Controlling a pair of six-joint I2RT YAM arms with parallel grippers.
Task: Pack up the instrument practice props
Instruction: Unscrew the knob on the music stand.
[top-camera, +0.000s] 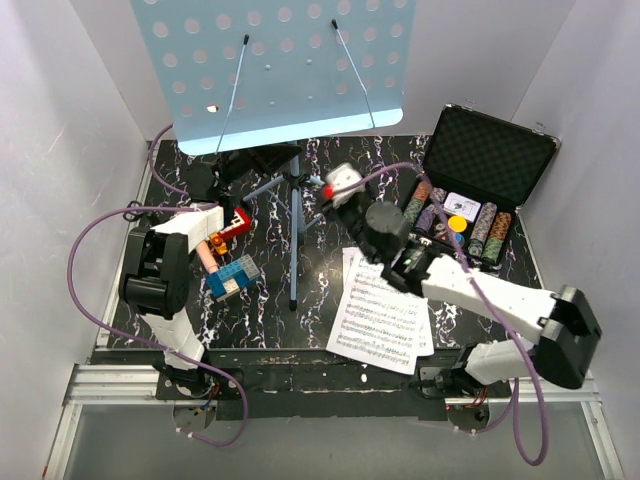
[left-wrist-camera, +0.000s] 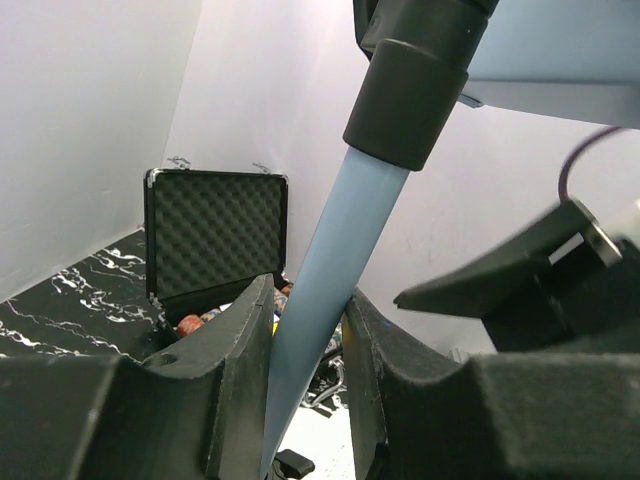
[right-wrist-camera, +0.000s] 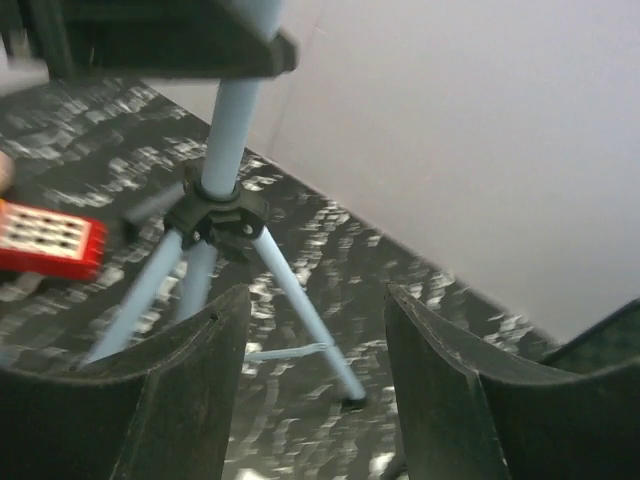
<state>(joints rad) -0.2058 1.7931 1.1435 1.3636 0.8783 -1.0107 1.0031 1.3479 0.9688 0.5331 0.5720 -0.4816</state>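
Clamping music stand (left-wrist-camera: 345, 240) pole in left end effector (left-wrist-camera: 308, 345) | right end effector (right-wrist-camera: 316, 350) wide | chip case (top-camera: 490, 150) beyond sheet music (top-camera: 378, 320)

Both arms share one build: the left arm (top-camera: 157, 272) and the right arm (top-camera: 500, 295) pair glossy white link shells with bulky matte-black joint housings. A purple cable (top-camera: 72, 270) loops out from each base and runs along the links. The left pincer (left-wrist-camera: 307, 295) and the right pincer (right-wrist-camera: 318, 295) carry thick black fingers (right-wrist-camera: 190, 380), matte, with curved inner faces that taper toward the tips.
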